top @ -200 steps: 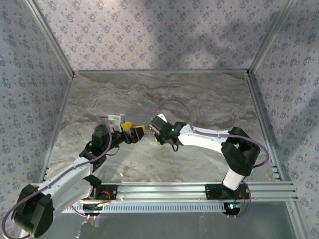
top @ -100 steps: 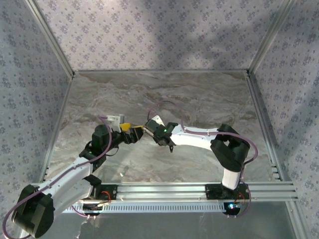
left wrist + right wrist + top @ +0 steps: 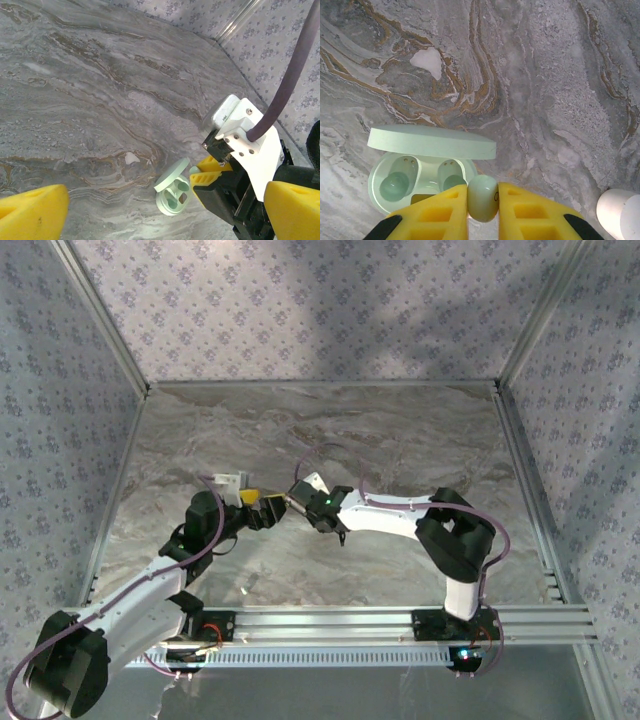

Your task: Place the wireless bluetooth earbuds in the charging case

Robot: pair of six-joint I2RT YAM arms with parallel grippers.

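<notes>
While the left fingers (image 3: 35,212) stood wide apart, partly cut off by the frame, the right fingers (image 3: 445,215) pinched a mint earbud (image 3: 482,197) at the rim of the open charging case (image 3: 385,182) on the marble surface (image 3: 560,75). Its raised lid (image 3: 432,142) hid the rear rim. A white rounded thing (image 3: 620,212), cropped at the corner, was unidentifiable.

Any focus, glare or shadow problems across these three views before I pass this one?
Right wrist: earbud and open mint charging case sharp, no glare. Left wrist: case crisp, near yellow left fingers soft. Top external: broad soft shadows on the back wall, table fairly evenly lit.
</notes>
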